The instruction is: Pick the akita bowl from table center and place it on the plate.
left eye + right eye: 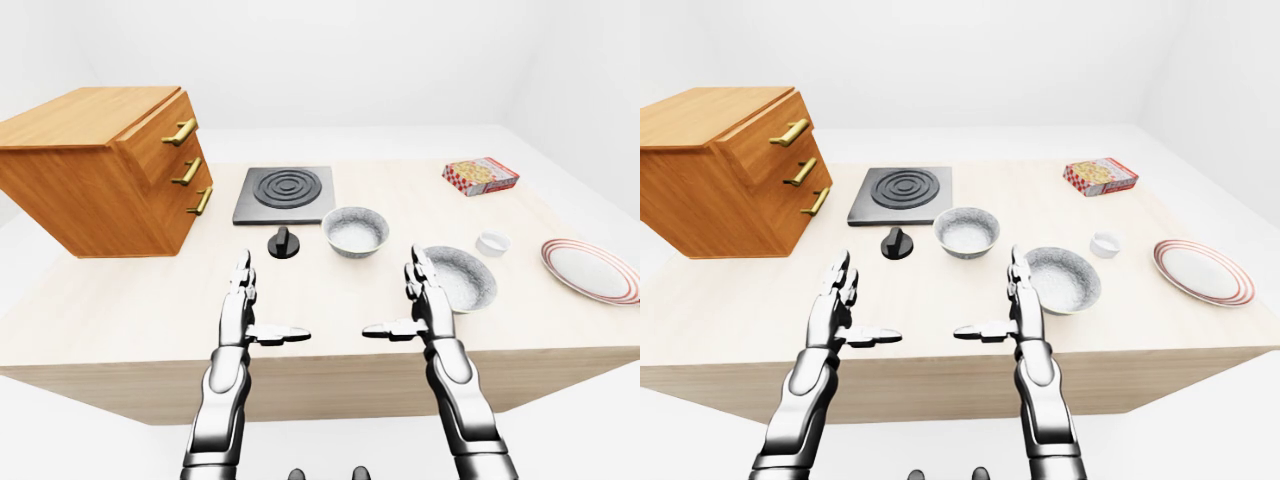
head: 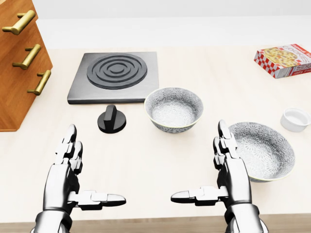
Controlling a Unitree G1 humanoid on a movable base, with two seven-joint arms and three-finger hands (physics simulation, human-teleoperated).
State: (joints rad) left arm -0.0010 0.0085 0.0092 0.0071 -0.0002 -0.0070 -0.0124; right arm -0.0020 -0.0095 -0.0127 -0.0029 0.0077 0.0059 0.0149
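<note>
Akita bowl [image 2: 174,109] sat untouched beyond my right hand [image 2: 228,170]; both hands, left hand [image 2: 68,170] included, were spread open and empty, plate [image 1: 592,270] far right.

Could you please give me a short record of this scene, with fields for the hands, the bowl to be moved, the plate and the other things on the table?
left hand: open, over bare table, holding nothing
right hand: open, beside the wider bowl
center bowl: upright, untouched, right of the stove plate
plate: red-rimmed, at the table's right edge, nothing on it
others: knob, small white cup, food box, drawer cabinet
</note>
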